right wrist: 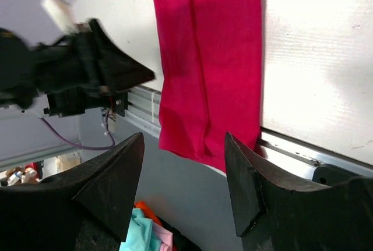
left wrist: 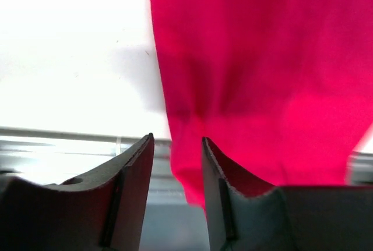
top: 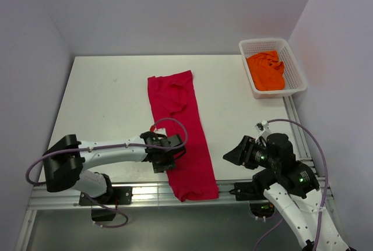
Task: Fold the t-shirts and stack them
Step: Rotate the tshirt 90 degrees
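Observation:
The crimson red t-shirt (top: 179,131) lies as a long folded strip on the white table, its near end hanging over the front edge. It also shows in the left wrist view (left wrist: 262,76) and the right wrist view (right wrist: 210,59). My left gripper (top: 169,159) is at the strip's left edge near the front, jaws open, with the shirt edge between the fingertips (left wrist: 178,140). My right gripper (top: 233,156) is open and empty, to the right of the strip. The orange t-shirt (top: 266,70) lies crumpled in the basket.
A white mesh basket (top: 291,59) stands at the far right corner of the table (top: 105,99). A metal rail (top: 134,191) runs along the front edge. Below the table edge, a pile of coloured cloth (right wrist: 145,233) shows in the right wrist view.

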{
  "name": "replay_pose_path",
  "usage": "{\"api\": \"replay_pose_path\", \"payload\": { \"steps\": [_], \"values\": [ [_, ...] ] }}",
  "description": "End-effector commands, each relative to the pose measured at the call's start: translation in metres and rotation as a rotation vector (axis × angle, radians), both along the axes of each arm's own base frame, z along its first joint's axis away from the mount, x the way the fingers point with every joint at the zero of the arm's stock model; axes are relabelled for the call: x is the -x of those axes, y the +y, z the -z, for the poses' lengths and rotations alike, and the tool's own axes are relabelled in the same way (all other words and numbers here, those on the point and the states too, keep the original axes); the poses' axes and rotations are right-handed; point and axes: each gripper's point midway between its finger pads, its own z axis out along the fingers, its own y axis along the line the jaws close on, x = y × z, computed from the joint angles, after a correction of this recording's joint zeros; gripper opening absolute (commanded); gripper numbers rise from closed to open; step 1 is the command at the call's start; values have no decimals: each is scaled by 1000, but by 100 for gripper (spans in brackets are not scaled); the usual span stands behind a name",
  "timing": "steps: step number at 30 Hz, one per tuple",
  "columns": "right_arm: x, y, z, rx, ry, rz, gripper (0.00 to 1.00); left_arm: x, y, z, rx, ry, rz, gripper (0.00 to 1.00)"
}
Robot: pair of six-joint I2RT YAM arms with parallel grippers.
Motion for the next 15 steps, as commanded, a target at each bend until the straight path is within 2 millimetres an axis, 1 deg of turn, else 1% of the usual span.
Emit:
{"api": "replay_pose_path", "payload": {
  "steps": [1,4,6,8,9,10,11,12,14,15],
  "values": [
    [-5,4,0,0,-15,-26,64,-16,2,-45,28,-97,-71,45],
    [-7,7,0,-3,-17,-36,64,-23,3,-55,29,-138,-75,47],
    [-8,9,2,-5,-15,-44,64,-32,3,-54,25,-157,-73,48],
    [-10,10,4,-4,-11,-45,64,-46,-3,-50,37,-171,-53,46],
    [-11,11,4,-8,-10,-50,64,-59,-1,-43,23,-168,-77,46],
    [-12,12,5,-8,-9,-54,64,-68,-4,-43,30,-177,-64,45],
    [-12,12,4,-7,-9,-52,64,-77,-3,-40,23,-177,-71,44],
    [-13,12,3,-4,-11,-55,64,-95,-1,-36,7,-173,-103,44],
    [-15,11,2,7,-17,-57,64,-114,-1,-31,-15,-175,-89,43],
    [-15,11,0,11,-18,-56,64,-126,5,-18,-59,-152,-99,42]
  ]
}}
